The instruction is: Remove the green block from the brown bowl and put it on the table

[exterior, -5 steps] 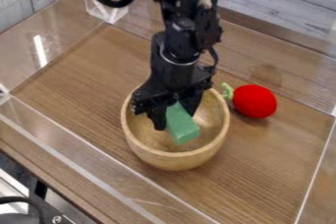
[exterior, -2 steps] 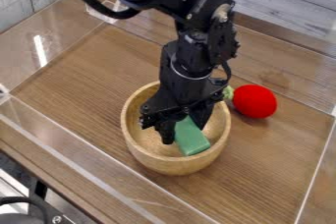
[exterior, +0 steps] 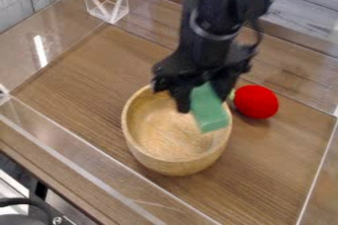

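My gripper (exterior: pixel 181 83) grips the green block (exterior: pixel 208 109) above the brown bowl's (exterior: pixel 138 142) right side; if I travel sideways too low, its hanging end could catch the rim or bump the red toy (exterior: pixel 256 102).

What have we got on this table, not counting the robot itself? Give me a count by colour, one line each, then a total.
Green: 1, the block, held in the gripper over the bowl's edge
Light tan: 1, the bowl
Red: 1, the strawberry-like toy
Total: 3
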Tool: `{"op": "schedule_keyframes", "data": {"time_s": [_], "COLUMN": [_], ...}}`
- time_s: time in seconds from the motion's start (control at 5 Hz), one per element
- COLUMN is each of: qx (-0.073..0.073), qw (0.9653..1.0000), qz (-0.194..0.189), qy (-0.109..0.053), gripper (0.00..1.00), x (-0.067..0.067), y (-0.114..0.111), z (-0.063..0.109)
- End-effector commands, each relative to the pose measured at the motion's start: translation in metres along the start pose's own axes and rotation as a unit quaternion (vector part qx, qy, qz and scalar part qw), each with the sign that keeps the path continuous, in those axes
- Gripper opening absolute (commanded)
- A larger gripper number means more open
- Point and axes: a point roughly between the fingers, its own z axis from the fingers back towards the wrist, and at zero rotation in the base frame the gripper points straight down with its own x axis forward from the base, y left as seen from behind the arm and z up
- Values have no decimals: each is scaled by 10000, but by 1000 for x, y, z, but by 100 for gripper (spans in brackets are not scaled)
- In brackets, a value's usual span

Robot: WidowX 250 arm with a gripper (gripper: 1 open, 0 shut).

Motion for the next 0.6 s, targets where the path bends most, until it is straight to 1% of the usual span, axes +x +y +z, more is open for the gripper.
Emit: {"op": "schedule_keyframes", "data": {"time_s": [0.0,0.2,0.4], "qx": [-392,-568,-720], "qw": [9958,9863,9745], "qz": [-829,-1546,-2124], "qy": [-57,15,90], "gripper": [0,0,0], "x": [-15,-40,-60], "y": [-26,-48,-60], "z": [11,3,-5]}}
